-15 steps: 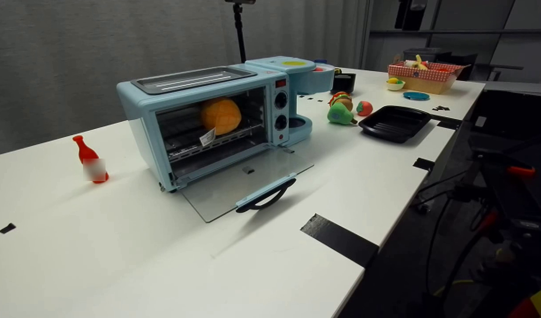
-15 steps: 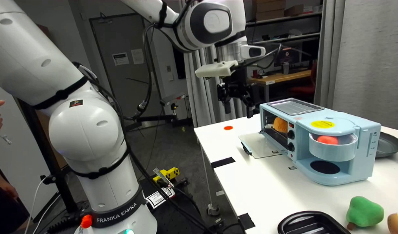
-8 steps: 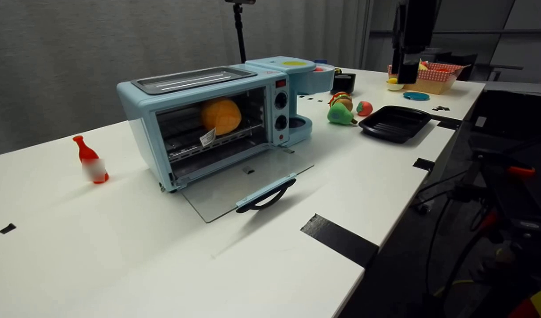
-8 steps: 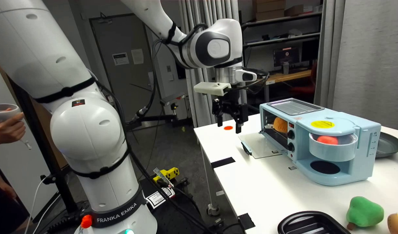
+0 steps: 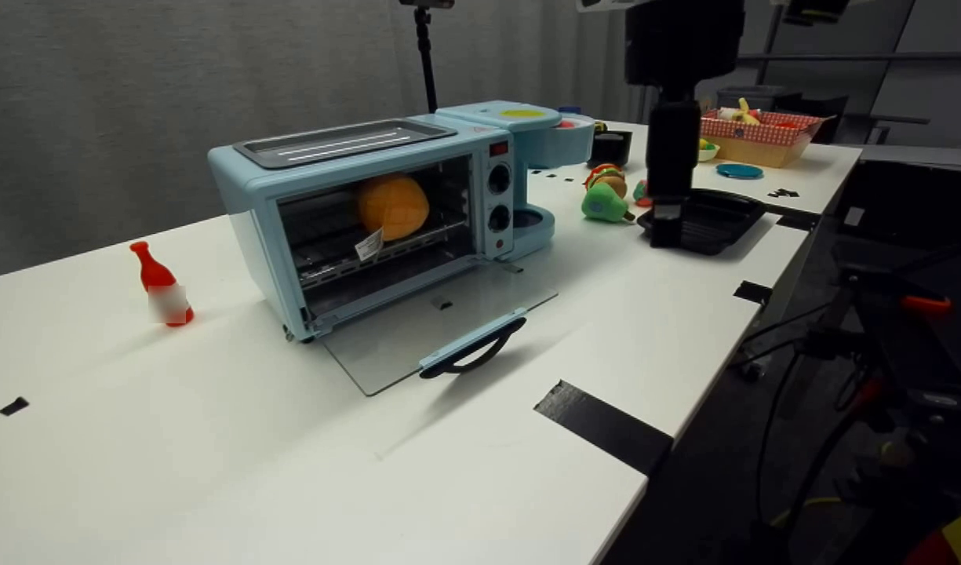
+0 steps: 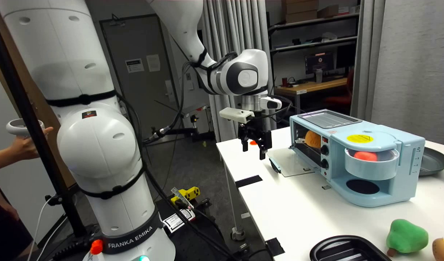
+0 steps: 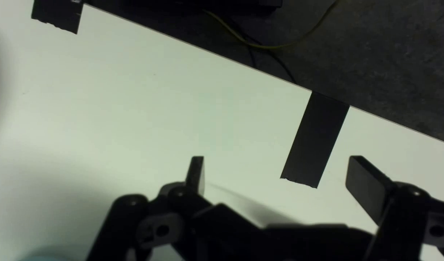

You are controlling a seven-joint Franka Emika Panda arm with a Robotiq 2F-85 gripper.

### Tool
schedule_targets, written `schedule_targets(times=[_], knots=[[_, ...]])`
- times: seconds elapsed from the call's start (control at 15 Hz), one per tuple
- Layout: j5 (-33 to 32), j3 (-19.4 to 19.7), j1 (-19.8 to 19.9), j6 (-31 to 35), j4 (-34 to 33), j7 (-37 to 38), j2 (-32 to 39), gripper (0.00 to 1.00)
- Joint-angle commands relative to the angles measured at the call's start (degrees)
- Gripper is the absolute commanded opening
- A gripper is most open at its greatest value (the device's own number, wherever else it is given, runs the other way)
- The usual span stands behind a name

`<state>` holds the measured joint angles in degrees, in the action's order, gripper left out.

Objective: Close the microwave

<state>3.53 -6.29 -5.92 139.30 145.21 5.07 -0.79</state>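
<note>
White tabletop [image 5: 292, 471] | orange item [image 5: 394, 205] inside microwave [image 6: 337, 157], door [image 5: 449, 323] down | red bottle [image 5: 157, 273] nearby | pincer [image 7: 278, 179] spread

microwave [image 6: 337, 152]: door [image 6: 291, 162] lowered | orange object [image 6: 312, 139] inside | fingers [image 6: 263, 150] apart, downward, above table [image 6: 290, 206]

Smooth white robot arm [image 6: 95, 145] with black straps [image 6: 84, 99], cables [image 6: 182, 87] and gripper [image 6: 253, 152] (we read FRANKA EMIKA on its base band [image 6: 131, 238]).
</note>
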Motion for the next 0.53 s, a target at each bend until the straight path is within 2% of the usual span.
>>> schedule_targets(times=[0.0,0.47], knots=[[0.0,-0.1,-0.2,0.0,-1.0,0.4,1.5,1.00],[1.5,-0.4,-0.3,0.5,-3.0,-0.4,4.3,1.00]])
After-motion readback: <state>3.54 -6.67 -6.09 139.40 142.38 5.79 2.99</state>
